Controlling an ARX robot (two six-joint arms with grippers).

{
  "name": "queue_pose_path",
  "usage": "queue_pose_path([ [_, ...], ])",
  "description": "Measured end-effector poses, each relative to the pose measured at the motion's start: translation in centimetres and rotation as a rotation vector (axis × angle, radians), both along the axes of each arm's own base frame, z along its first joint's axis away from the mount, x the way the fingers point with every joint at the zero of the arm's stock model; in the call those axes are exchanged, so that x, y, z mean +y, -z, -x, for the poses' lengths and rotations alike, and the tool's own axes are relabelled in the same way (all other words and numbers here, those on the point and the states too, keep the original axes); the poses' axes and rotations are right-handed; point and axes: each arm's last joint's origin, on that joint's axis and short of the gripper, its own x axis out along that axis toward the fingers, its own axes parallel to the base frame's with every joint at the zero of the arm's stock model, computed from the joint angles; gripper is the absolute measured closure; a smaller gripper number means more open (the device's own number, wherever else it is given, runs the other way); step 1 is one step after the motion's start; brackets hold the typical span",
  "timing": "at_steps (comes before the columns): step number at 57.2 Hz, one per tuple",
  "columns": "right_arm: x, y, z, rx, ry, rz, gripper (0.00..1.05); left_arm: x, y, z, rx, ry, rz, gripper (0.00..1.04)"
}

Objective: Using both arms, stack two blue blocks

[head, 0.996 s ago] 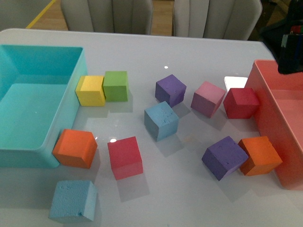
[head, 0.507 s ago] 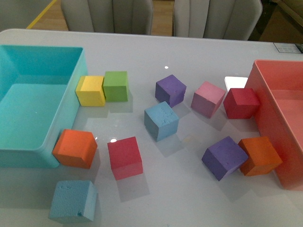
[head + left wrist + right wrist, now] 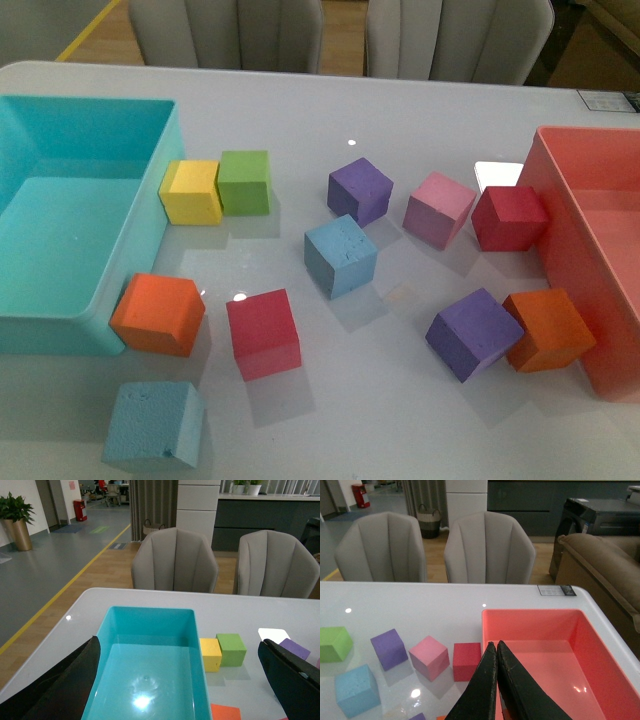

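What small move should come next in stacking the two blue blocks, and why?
Probably swing the left gripper, jaws open and facing the turquoise bin, toward the near blue block. It and the middle blue block lie apart, ungrasped, and the right gripper is shut by the pink bin.

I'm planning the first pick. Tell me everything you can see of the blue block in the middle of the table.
The blue block is a light sky-blue cube that looks like foam, its faces pitted and speckled. It sits flat on the white table, turned a little askew to the table's edge. Nothing touches it or holds it: a purple cube stands apart behind it.
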Motion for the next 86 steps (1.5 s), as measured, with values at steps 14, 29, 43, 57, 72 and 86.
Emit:
queue_pose_path([
  [14, 0.0, -0.4, 1.1, -0.013, 0.0, 0.0, 1.03, 0.0, 0.0, 0.0, 0.0, 0.0, 0.0, 0.09],
  [29, 0.0, -0.6, 2.0, -0.019, 0.0, 0.0, 1.03, 0.0, 0.0, 0.0, 0.0, 0.0, 0.0, 0.09],
  [43, 0.0, -0.6, 2.9, -0.02, 0.0, 0.0, 1.03, 0.0, 0.0, 0.0, 0.0, 0.0, 0.0, 0.09],
  [57, 0.0, -0.1, 4.1, 0.01, 0.0, 0.0, 1.03, 0.0, 0.0, 0.0, 0.0, 0.0, 0.0, 0.09],
  [72, 0.0, -0.2, 4.4, -0.014, -0.002, 0.0, 1.03, 0.0, 0.0, 0.0, 0.0, 0.0, 0.0, 0.09],
  [86, 0.0, -0.2, 4.4, -0.015, -0.002, 0.0, 0.9, 0.0, 0.0, 0.0, 0.0, 0.0, 0.0, 0.09],
])
